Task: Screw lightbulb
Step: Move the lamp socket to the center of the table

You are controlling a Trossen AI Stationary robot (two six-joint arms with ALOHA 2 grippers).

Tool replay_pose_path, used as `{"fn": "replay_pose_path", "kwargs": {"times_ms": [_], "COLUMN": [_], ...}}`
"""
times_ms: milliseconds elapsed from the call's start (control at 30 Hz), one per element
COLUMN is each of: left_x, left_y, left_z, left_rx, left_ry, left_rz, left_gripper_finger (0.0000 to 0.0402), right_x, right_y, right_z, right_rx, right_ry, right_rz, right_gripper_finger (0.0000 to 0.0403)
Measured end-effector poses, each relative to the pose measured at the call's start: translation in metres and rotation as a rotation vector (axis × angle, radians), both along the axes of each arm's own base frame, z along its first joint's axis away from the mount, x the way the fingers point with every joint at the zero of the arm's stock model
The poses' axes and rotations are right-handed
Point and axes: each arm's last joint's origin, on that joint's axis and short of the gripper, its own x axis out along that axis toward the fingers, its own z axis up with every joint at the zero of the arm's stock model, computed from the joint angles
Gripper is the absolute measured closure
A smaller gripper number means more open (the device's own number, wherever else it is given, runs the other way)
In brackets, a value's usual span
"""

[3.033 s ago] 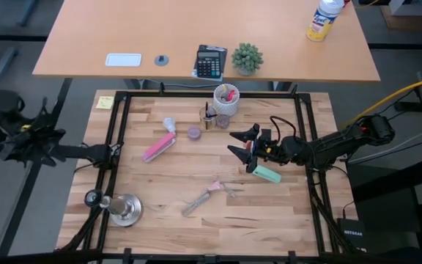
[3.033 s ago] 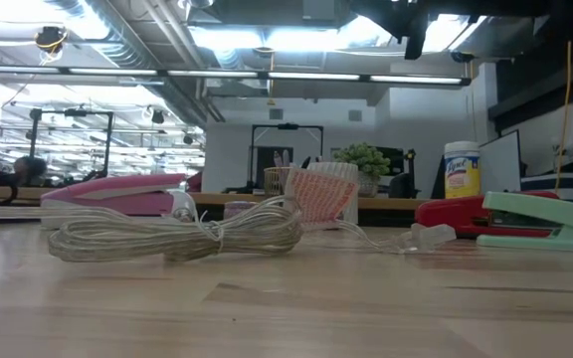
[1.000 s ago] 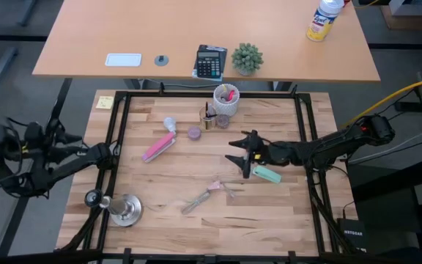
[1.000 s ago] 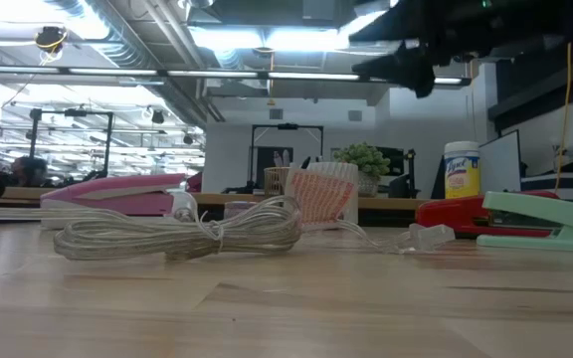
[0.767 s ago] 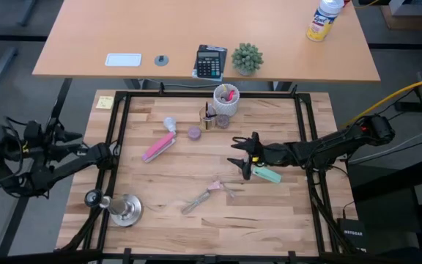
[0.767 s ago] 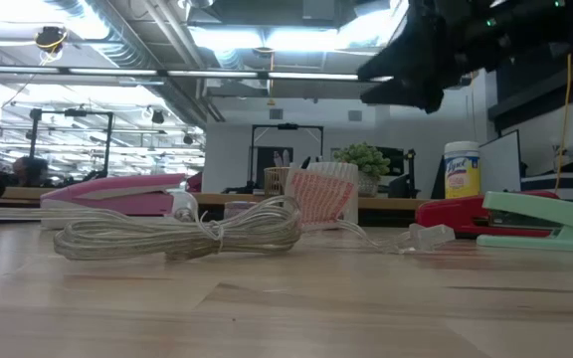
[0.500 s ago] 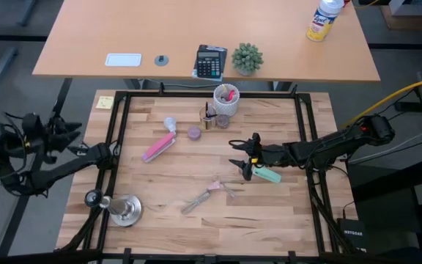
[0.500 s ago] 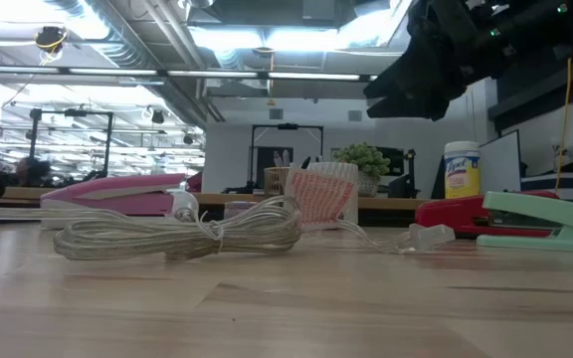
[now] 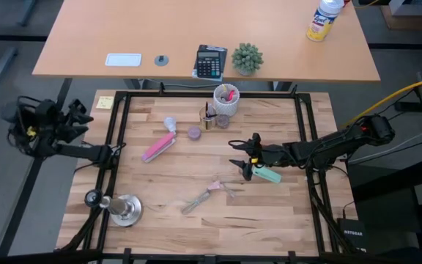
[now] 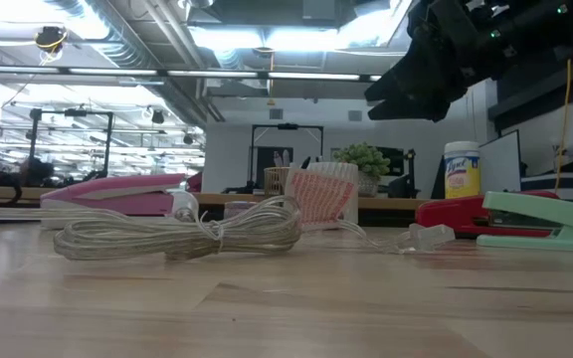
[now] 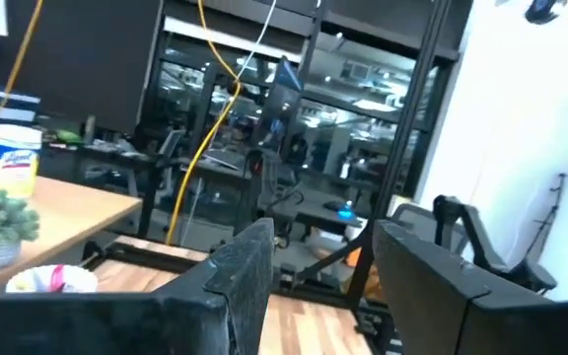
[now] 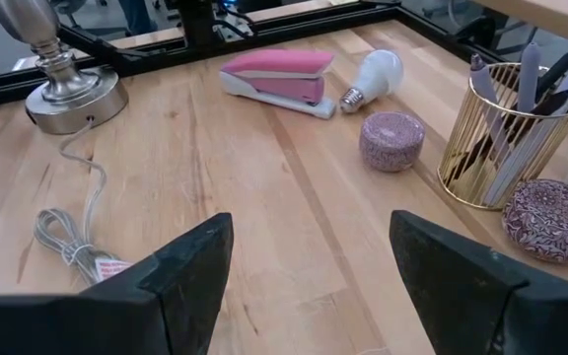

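The white lightbulb (image 9: 169,123) lies on its side at the table's far left, beside the pink stapler (image 9: 160,147); it also shows in the right wrist view (image 12: 375,74). The silver lamp stand (image 9: 125,209) stands on its round base at the near left corner. My right gripper (image 9: 235,155) is open and empty above the table's middle, pointing left toward the bulb (image 12: 309,256). My left gripper (image 9: 79,119) is open and empty, off the table's left edge (image 11: 319,247).
A purple round cap (image 9: 194,133), a gold pen cup (image 9: 207,117) and a white cup (image 9: 226,97) stand near the far edge. The lamp's coiled cord (image 9: 207,192) lies at the middle near side. A green stapler (image 9: 267,174) lies under my right arm.
My left arm has swung toward the far edge beside the table's left side, and its gripper has stayed at about the same height. My right gripper has shifted slightly toward the table's right and come lower in the low view, staying open.
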Motion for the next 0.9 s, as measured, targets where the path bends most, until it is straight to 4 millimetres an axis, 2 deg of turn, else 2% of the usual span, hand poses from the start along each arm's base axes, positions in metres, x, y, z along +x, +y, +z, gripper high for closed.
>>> {"fn": "replay_pose_path", "kwargs": {"times_ms": [167, 367, 533, 900], "left_x": [0.003, 0.019, 0.031, 0.057], "left_y": [0.010, 0.016, 0.012, -0.003], "left_z": [0.000, -0.004, 0.003, 0.015], "left_rx": [-0.032, -0.079, -0.028, 0.003], "left_ry": [-0.002, -0.015, -0.054, 0.009], "left_rz": [-0.036, -0.081, -0.098, -0.090], "left_gripper_finger": [0.0234, 0.0234, 0.0234, 0.0234], "right_x": [0.000, 0.000, 0.000, 0.000], "right_y": [0.000, 0.000, 0.000, 0.000], "right_z": [0.000, 0.000, 0.000, 0.000], "right_rx": [0.000, 0.000, 0.000, 0.000], "right_ry": [0.000, 0.000, 0.000, 0.000], "right_rz": [0.000, 0.000, 0.000, 0.000], "right_gripper_finger": [0.0123, 0.0123, 0.0123, 0.0123]}}
